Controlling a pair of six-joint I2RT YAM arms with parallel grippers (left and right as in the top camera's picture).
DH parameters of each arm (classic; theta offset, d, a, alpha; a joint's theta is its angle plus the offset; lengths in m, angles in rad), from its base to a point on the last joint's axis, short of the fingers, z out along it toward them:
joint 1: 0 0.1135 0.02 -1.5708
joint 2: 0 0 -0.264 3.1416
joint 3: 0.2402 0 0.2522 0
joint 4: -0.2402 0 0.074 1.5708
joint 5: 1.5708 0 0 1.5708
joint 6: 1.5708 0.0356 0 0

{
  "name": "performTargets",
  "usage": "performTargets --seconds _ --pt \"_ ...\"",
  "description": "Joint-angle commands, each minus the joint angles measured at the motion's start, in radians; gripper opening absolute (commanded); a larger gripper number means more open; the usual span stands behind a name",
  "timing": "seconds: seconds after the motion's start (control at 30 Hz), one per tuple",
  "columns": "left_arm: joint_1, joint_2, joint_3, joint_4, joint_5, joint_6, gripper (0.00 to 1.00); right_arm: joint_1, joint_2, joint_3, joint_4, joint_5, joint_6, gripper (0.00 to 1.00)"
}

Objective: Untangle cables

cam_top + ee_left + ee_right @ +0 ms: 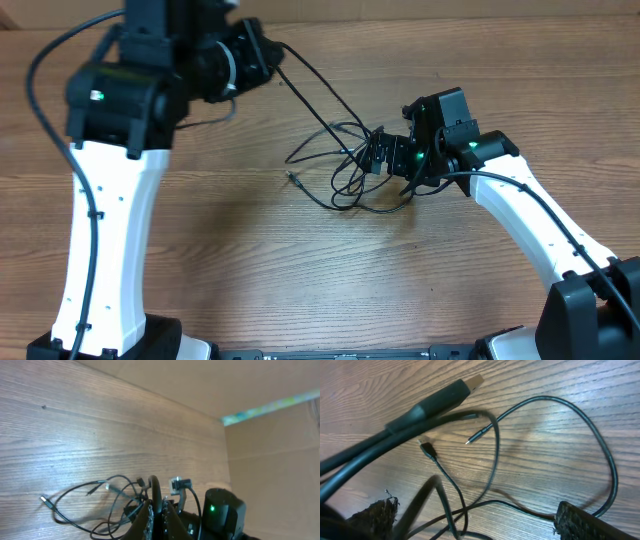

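A tangle of thin black cables (345, 170) lies at the table's middle. My left gripper (272, 52) is raised at the back left and shut on one black cable, which runs taut down to the tangle. In the left wrist view its jaws (160, 512) pinch that cable above the tangle (100, 505). My right gripper (375, 155) sits low at the tangle's right side. In the right wrist view its fingers (480, 520) are wide open with several strands crossing between them. A thick USB plug (455, 392), a small plug (427, 449) and a thin pin tip (475, 437) show there.
One loose plug end (290, 177) lies on the wood at the left of the tangle, also visible in the left wrist view (46, 501). The wooden table (230, 260) spreads around it. A cardboard wall (270, 455) stands behind the table.
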Motion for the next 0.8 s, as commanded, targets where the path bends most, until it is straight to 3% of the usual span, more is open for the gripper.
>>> performTargets --seconds 0.0,0.3,0.77 --pt "0.096 -0.022 0.113 0.034 0.05 0.002 0.04 -0.018 0.002 0.002 -0.019 0.131 -0.015 1.0" --pt "0.204 -0.022 0.217 0.035 0.083 -0.017 0.04 -0.018 0.002 0.002 -0.019 0.163 -0.015 1.0" --pt "0.264 -0.022 0.243 0.042 0.097 -0.021 0.04 -0.017 0.003 0.002 -0.014 0.173 -0.014 1.0"
